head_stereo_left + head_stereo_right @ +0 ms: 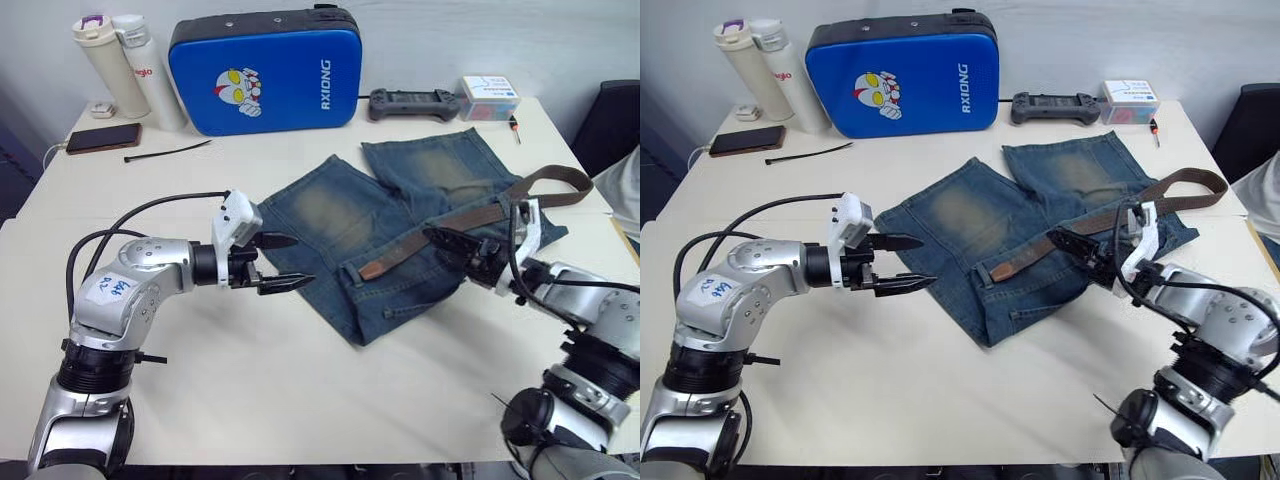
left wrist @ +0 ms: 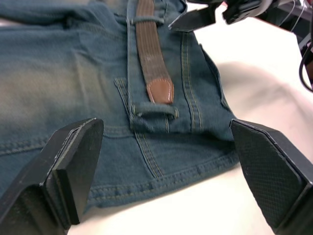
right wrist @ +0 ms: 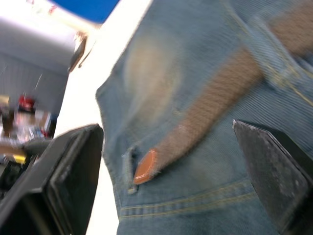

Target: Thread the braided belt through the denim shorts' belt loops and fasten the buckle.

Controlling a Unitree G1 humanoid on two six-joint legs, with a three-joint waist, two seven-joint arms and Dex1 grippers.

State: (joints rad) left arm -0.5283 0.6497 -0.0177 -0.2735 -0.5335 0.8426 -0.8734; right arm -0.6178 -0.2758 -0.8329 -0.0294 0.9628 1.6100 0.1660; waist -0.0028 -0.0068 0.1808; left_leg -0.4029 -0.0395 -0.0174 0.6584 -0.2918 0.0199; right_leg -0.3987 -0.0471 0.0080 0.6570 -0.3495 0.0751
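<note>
Here the braided belt (image 1: 455, 222) lies along the waistband of the denim shorts (image 1: 400, 225), its tan tip (image 2: 160, 91) just before the next belt loop (image 2: 154, 110). Both the left gripper (image 1: 283, 262) and the right gripper (image 1: 447, 243) are spread apart and empty. The belt looks limp and light, so I would pinch it just behind the stiffer tip. There is free table beside the waistband.

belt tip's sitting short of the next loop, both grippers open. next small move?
Probably close the right gripper on the belt just behind its tan tip and feed it under the belt loop just ahead. The tip lies right at that loop, not yet through, and the braided belt already passes one loop behind. The right gripper is open over the belt.
</note>
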